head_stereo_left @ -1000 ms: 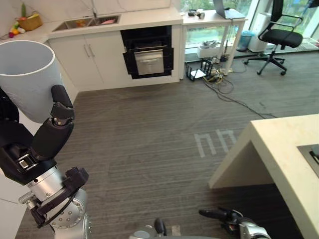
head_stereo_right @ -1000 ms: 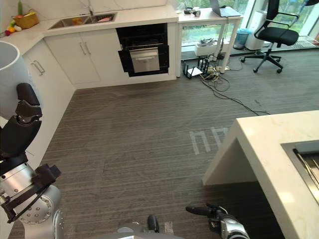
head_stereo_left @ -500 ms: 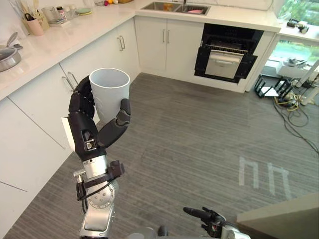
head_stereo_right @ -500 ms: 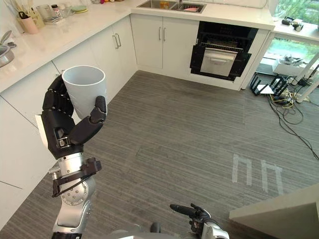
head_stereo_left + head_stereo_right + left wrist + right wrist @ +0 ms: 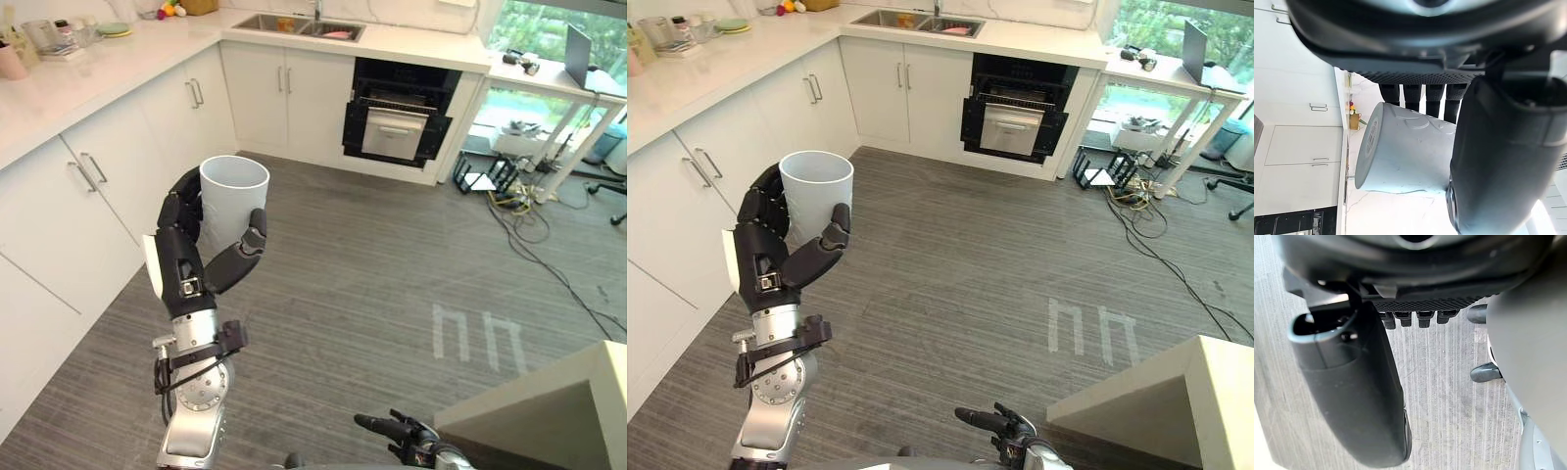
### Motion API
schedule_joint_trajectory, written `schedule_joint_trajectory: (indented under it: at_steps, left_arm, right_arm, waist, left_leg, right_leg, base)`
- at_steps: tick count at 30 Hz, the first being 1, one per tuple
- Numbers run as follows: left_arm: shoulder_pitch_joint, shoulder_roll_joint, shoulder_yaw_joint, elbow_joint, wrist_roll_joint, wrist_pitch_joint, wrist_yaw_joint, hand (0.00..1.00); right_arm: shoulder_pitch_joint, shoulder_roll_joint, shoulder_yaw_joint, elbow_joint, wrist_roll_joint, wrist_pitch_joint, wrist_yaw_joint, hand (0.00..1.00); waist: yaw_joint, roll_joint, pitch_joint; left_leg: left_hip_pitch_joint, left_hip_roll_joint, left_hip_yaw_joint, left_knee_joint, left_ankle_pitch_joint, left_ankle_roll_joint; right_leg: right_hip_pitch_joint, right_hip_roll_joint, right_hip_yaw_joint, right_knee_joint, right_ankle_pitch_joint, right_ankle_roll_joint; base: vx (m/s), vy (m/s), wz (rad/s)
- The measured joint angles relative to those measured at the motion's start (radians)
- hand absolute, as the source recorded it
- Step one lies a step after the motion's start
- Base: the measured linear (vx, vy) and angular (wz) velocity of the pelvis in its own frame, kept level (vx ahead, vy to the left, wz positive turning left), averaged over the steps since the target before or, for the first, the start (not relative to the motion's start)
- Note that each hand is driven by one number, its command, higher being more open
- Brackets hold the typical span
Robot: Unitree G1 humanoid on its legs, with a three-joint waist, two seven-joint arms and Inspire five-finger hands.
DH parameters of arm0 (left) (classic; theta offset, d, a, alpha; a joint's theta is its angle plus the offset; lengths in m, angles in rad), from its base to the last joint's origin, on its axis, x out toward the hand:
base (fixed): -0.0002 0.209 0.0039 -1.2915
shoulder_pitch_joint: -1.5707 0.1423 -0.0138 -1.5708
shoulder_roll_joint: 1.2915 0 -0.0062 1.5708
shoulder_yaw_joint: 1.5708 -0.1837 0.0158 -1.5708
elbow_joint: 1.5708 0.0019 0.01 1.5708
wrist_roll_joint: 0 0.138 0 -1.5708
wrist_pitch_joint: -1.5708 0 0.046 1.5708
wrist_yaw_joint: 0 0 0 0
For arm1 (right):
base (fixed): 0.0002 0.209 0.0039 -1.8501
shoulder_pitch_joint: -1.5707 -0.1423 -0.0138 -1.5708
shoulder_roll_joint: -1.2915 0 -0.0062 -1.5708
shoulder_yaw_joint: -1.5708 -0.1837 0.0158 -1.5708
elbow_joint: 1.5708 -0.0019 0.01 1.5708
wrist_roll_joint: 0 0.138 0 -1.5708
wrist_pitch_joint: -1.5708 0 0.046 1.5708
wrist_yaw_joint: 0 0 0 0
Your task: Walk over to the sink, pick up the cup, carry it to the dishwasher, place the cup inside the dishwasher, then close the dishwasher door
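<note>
– White stone worktop (image 5: pixel 88 78) along the left wall, is it? What sits below it?

– White cabinet doors (image 5: pixel 118 166), with three pairs of slim bar handles that I can count. Small jars and dishes (image 5: pixel 44 34) crowd the worktop's far end, too small to number.

– And where is the cup?

– One plain white cylindrical cup (image 5: pixel 233 196), upright with its mouth up, is raised in the dark left hand (image 5: pixel 186 279), above the grey plank floor (image 5: pixel 323 284) and well apart from the cabinets. The fingers (image 5: pixel 1420 100) are curled round the far side of its wall and the thumb (image 5: pixel 245 259) presses the near side, so the cup is clamped between them.

– What lies beyond it?

– One steel sink (image 5: pixel 294 25), set into the worktop at the back of the room. Just to its right stands one black built-in dishwasher (image 5: pixel 397 108), with its silver-panelled door tilted partly open. The cup is far from both.

– Anything on the floor to the right?

– Two white painted marks (image 5: pixel 480 338) side by side, and nearer the window a tangle of dark cables (image 5: pixel 509 196).

– The other hand?

– The dark right hand (image 5: pixel 397 429) hangs low at the bottom edge. Its fingers are loosely extended, and it grips nothing. Its wrist view shows the thumb (image 5: pixel 1352 396) over bare floor.

– And further right?

– One white desk (image 5: pixel 539 83) bearing one open laptop (image 5: pixel 578 54), and at the lower right one corner of a pale stone island counter (image 5: pixel 558 411).
</note>
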Motion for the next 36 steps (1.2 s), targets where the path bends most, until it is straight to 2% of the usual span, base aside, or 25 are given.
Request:
schedule_joint_trajectory:
  at_steps: [2,3,4,5,7,8,10,11,13,15,16,17,18,20,22,23,24,25,26,28,30,32,33,34,36]
  left_arm:
    - [0.01,-0.011,0.032,-0.003,0.007,0.001,0.004,0.0]
    - [0.017,-0.014,0.044,-0.007,0.007,0.001,0.003,0.0]
    - [0.037,-0.018,0.055,-0.027,0.008,0.009,0.002,0.0]
    - [0.068,-0.028,0.06,-0.07,0.011,0.014,0.0,0.0]
    - [0.106,-0.054,0.085,-0.123,0.026,0.009,-0.004,0.0]
    - [0.112,-0.067,0.12,-0.133,0.026,-0.005,-0.006,0.0]
    - [0.11,-0.074,0.168,-0.148,0.026,-0.011,-0.005,0.0]
    - [0.11,-0.074,0.187,-0.155,0.027,-0.013,-0.005,0.0]
    - [0.11,-0.082,0.197,-0.157,0.03,-0.015,0.001,0.0]
    - [0.111,-0.105,0.199,-0.157,0.047,-0.016,0.001,0.0]
    - [0.112,-0.112,0.201,-0.155,0.046,-0.018,0.001,0.0]
    - [0.111,-0.118,0.207,-0.155,0.046,-0.022,0.004,0.0]
    - [0.108,-0.116,0.216,-0.155,0.045,-0.029,0.009,0.0]
    - [0.106,-0.115,0.226,-0.154,0.042,-0.028,0.007,0.0]
    - [0.086,-0.111,0.217,-0.153,0.009,-0.013,-0.014,0.0]
    - [0.071,-0.099,0.202,-0.153,-0.007,0.001,-0.031,0.0]
    - [0.06,-0.08,0.19,-0.155,-0.019,0.021,-0.047,0.0]
    - [0.06,-0.065,0.18,-0.158,-0.023,0.029,-0.05,0.0]
    - [0.06,-0.043,0.155,-0.158,-0.022,0.037,-0.05,0.0]
    - [0.057,-0.033,0.098,-0.158,-0.006,0.038,-0.046,0.0]
    - [0.028,-0.03,0.057,-0.155,0.008,0.039,-0.046,0.0]
    - [-0.017,-0.027,0.039,-0.138,0.006,0.043,-0.047,0.0]
    - [-0.043,-0.03,0.028,-0.11,0.004,0.05,-0.048,0.0]
    - [-0.045,-0.029,0.024,-0.106,0.001,0.056,-0.048,0.0]
    - [-0.035,-0.03,0.002,-0.105,0.001,0.056,-0.044,0.0]
  right_arm:
    - [0.001,-0.009,0.0,-0.001,-0.003,-0.004,0.02,1.0]
    - [-0.002,-0.009,-0.002,-0.002,-0.005,-0.004,0.025,1.0]
    - [-0.003,-0.012,-0.002,-0.002,-0.009,-0.004,0.033,1.0]
    - [-0.003,-0.023,-0.002,0.001,-0.022,-0.004,0.048,1.0]
    - [-0.003,-0.044,-0.007,0.018,-0.038,-0.006,0.064,1.0]
    - [-0.006,-0.046,-0.011,0.035,-0.042,-0.005,0.071,1.0]
    - [-0.018,-0.057,-0.021,0.038,-0.059,0.002,0.078,1.0]
    - [-0.021,-0.059,-0.024,0.04,-0.068,0.002,0.085,1.0]
    - [-0.021,-0.068,-0.037,0.043,-0.076,0.0,0.104,1.0]
    - [-0.022,-0.079,-0.055,0.068,-0.08,-0.016,0.118,1.0]
    - [-0.021,-0.081,-0.055,0.078,-0.085,-0.022,0.118,1.0]
    - [-0.02,-0.081,-0.054,0.083,-0.104,-0.024,0.117,1.0]
    - [-0.02,-0.084,-0.054,0.083,-0.109,-0.022,0.114,1.0]
    - [-0.017,-0.076,-0.057,0.082,-0.11,-0.014,0.102,1.0]
    - [-0.014,-0.076,-0.084,0.074,-0.107,-0.009,0.097,1.0]
    - [-0.018,-0.074,-0.095,0.07,-0.106,-0.008,0.096,1.0]
    - [-0.02,-0.069,-0.098,0.061,-0.106,-0.01,0.097,1.0]
    - [-0.021,-0.064,-0.099,0.06,-0.105,-0.012,0.097,1.0]
    - [-0.022,-0.052,-0.097,0.053,-0.104,-0.025,0.098,1.0]
    - [-0.023,-0.036,-0.079,0.014,-0.104,-0.034,0.098,1.0]
    - [-0.035,-0.031,-0.062,-0.026,-0.105,-0.035,0.102,1.0]
    - [-0.046,-0.021,-0.062,-0.074,-0.109,-0.033,0.107,1.0]
    - [-0.047,-0.011,-0.063,-0.093,-0.113,-0.032,0.105,1.0]
    - [-0.046,-0.006,-0.063,-0.093,-0.113,-0.031,0.104,1.0]
    - [-0.016,-0.003,-0.056,-0.092,-0.115,-0.019,0.092,1.0]
  waist:
    - [0.012,0.01,0.007]
    - [0.016,0.012,0.012]
    - [0.016,0.011,0.017]
    - [0.016,0.019,0.021]
    - [0.032,0.04,0.034]
    - [0.04,0.033,0.047]
    - [0.049,0.039,0.072]
    - [0.05,0.034,0.083]
    - [0.053,0.041,0.095]
    - [0.061,0.058,0.105]
    - [0.065,0.057,0.105]
    - [0.078,0.052,0.105]
    - [0.087,0.052,0.101]
    - [0.09,0.026,0.089]
    - [0.091,0.016,0.083]
    - [0.093,-0.001,0.076]
    - [0.094,-0.018,0.073]
    - [0.089,-0.024,0.073]
    - [0.085,-0.025,0.073]
    - [0.071,-0.018,0.068]
    - [0.049,-0.016,0.066]
    - [0.015,-0.003,0.069]
    - [0.0,0.009,0.076]
    - [-0.003,0.009,0.076]
    - [-0.012,0.002,0.072]
  left_leg:
    - [-0.099,0.036,0.025,0.255,-0.124,-0.026]
    - [-0.124,0.046,0.033,0.331,-0.143,-0.042]
    - [-0.199,0.071,0.07,0.504,-0.159,-0.068]
    - [-0.273,0.1,0.077,0.666,-0.156,-0.072]
    - [-0.31,0.126,0.069,0.779,-0.146,-0.089]
    - [-0.321,0.126,0.066,0.806,-0.15,-0.119]
    - [-0.328,0.13,0.051,0.744,-0.23,-0.112]
    - [-0.335,0.13,0.044,0.641,-0.23,-0.12]
    - [-0.336,0.126,-0.008,0.448,-0.174,-0.142]
    - [-0.335,0.143,-0.066,0.319,-0.051,-0.185]
    - [-0.334,0.142,-0.056,0.337,-0.015,-0.178]
    - [-0.35,0.124,-0.057,0.398,0.008,-0.137]
    - [-0.38,0.101,-0.042,0.491,-0.051,-0.07]
    - [-0.41,0.059,-0.019,0.586,-0.15,-0.034]
    - [-0.398,0.028,-0.005,0.639,-0.222,0.0]
    - [-0.358,0.002,0.006,0.642,-0.255,0.009]
    - [-0.293,-0.027,0.005,0.622,-0.287,0.029]
    - [-0.255,-0.037,0.003,0.602,-0.295,0.036]
    - [-0.177,-0.043,-0.005,0.547,-0.301,0.039]
    - [-0.069,-0.043,-0.031,0.439,-0.284,0.043]
    - [-0.007,-0.036,-0.057,0.359,-0.267,0.029]
    - [0.047,-0.006,-0.093,0.321,-0.281,0.002]
    - [0.096,0.029,-0.116,0.318,-0.306,-0.04]
    - [0.113,0.037,-0.124,0.323,-0.318,-0.059]
    - [0.167,0.042,-0.16,0.365,-0.381,-0.096]
  right_leg:
    - [-0.002,0.014,0.022,0.037,-0.033,-0.017]
    - [-0.001,0.012,0.028,0.062,-0.043,-0.014]
    - [-0.007,0.012,0.025,0.112,-0.075,-0.017]
    - [-0.007,0.013,0.014,0.146,-0.103,-0.019]
    - [0.007,0.013,-0.001,0.176,-0.132,-0.027]
    - [0.022,0.004,-0.014,0.173,-0.137,-0.031]
    - [0.038,-0.007,-0.033,0.169,-0.141,-0.036]
    - [0.042,-0.025,-0.042,0.168,-0.151,-0.034]
    - [0.058,-0.048,-0.055,0.169,-0.175,-0.015]
    - [0.1,-0.057,-0.061,0.172,-0.203,0.026]
    - [0.113,-0.065,-0.061,0.177,-0.216,0.041]
    - [0.119,-0.091,-0.053,0.204,-0.245,0.057]
    - [0.116,-0.126,-0.045,0.237,-0.274,0.083]
    - [0.108,-0.178,-0.03,0.296,-0.307,0.085]
    - [0.065,-0.238,-0.003,0.466,-0.299,0.099]
    - [0.021,-0.291,0.011,0.635,-0.272,0.091]
    - [-0.036,-0.335,0.028,0.841,-0.187,0.039]
    - [-0.063,-0.335,0.053,0.929,-0.175,0.031]
    - [-0.125,-0.289,0.107,1.065,-0.186,0.03]
    - [-0.222,-0.202,0.12,1.112,-0.228,0.004]
    - [-0.348,-0.14,0.1,1.021,-0.287,-0.017]
    - [-0.459,-0.07,0.081,0.764,-0.283,-0.018]
    - [-0.486,-0.009,0.104,0.574,-0.219,-0.01]
    - [-0.49,0.012,0.123,0.514,-0.178,-0.009]
    - [-0.496,0.02,0.164,0.478,-0.033,-0.041]
  base:
    - [0.09,-0.049,-0.23]
    - [0.07,-0.053,-0.2]
    - [0.06,-0.073,0.1]
    - [0.03,-0.045,0.19]
    - [0.04,0.008,0.27]
    - [0.05,0.031,0.29]
    - [0.04,0.047,0.3]
    - [0.04,0.068,0.31]
    - [0.09,0.143,0.29]
    - [0.18,0.26,0.17]
    - [0.24,0.292,-0.01]
    - [0.3,0.315,-0.08]
    - [0.32,0.319,-0.08]
    - [0.39,0.297,0.01]
    - [0.47,0.294,0.08]
    - [0.42,0.255,-0.02]
    - [0.42,0.225,-0.03]
    - [0.42,0.108,-0.05]
    - [0.33,0.068,-0.02]
    - [0.46,0.048,0.19]
    - [0.48,0.007,0.35]
    - [0.5,-0.052,0.45]
    - [0.55,-0.088,0.48]
    - [0.66,-0.15,0.59]
    - [0.59,-0.196,0.64]
